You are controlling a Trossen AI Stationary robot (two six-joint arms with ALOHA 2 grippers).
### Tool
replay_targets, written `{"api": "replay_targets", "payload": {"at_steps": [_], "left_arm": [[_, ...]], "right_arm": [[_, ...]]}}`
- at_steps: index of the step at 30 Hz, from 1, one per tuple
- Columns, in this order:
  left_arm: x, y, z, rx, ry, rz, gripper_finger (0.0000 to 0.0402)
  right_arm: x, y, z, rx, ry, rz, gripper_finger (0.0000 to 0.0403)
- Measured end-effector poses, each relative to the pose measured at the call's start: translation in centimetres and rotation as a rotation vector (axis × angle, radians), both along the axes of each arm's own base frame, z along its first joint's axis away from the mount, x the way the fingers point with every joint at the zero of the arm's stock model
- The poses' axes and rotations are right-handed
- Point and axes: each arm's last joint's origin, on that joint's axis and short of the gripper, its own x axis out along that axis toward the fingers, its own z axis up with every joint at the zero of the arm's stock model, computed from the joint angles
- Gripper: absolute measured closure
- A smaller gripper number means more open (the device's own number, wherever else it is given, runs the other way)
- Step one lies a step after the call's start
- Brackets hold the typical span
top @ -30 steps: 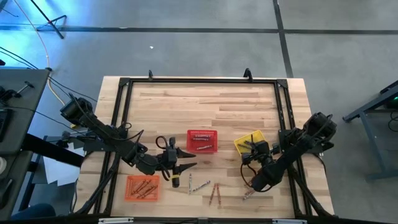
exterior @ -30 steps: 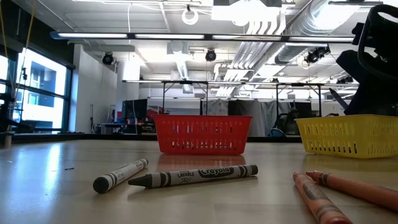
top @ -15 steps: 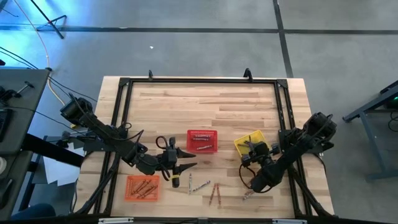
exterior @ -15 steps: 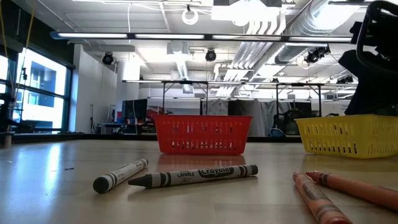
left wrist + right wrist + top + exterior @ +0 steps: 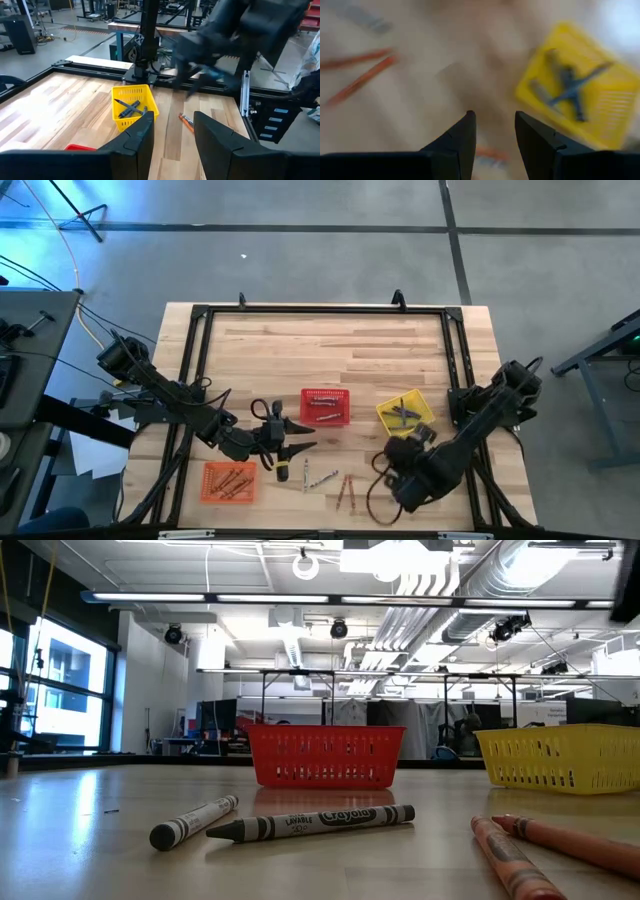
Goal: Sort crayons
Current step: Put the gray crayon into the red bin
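High view shows thin wax crayons (image 5: 345, 492) loose on the pale wooden table (image 5: 330, 345), more in the yellow mesh basket (image 5: 406, 412), right gripper (image 5: 493, 131) empty, parted nearby, left gripper (image 5: 293, 448) parted, empty too.

I am working in a large industrial lab: exposed ceiling ducts (image 5: 440, 600) at 12 o'clock, concrete floor (image 5: 320, 240) with taped lines, more metal-framed benches (image 5: 300, 690) behind my wooden counter (image 5: 330, 350).
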Motion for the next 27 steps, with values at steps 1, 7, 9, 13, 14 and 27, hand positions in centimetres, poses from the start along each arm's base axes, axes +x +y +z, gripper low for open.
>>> {"api": "replay_targets", "payload": {"at_steps": [1,7,9,13,14,27], "left_arm": [[0.0,0.0,0.0,0.000,0.000,0.000,0.0275],[0.0,0.0,-0.2,0.012,0.018,-0.001,0.0275],[-0.1,0.0,-0.3,0.015,0.026,-0.010,0.0275],[-0.1,-0.1,-0.5,0.020,0.051,-0.049,0.0275],[-0.1,-0.1,-0.6,0.022,0.059,-0.059,0.0275],[-0.3,0.0,-1.2,0.065,0.131,-0.070,0.0275]], "right_arm": [[0.2,0.5,0.4,0.043,0.004,0.047,0.0274],[0.5,2.6,1.7,0.189,-0.013,0.243,0.0274],[0.4,3.0,1.7,0.198,-0.021,0.294,0.0274],[0.1,3.4,1.7,0.193,-0.017,0.356,0.0274],[0.0,3.5,1.7,0.196,-0.010,0.364,0.0274],[-2.4,3.7,1.3,0.299,0.199,0.165,0.0274]]}}
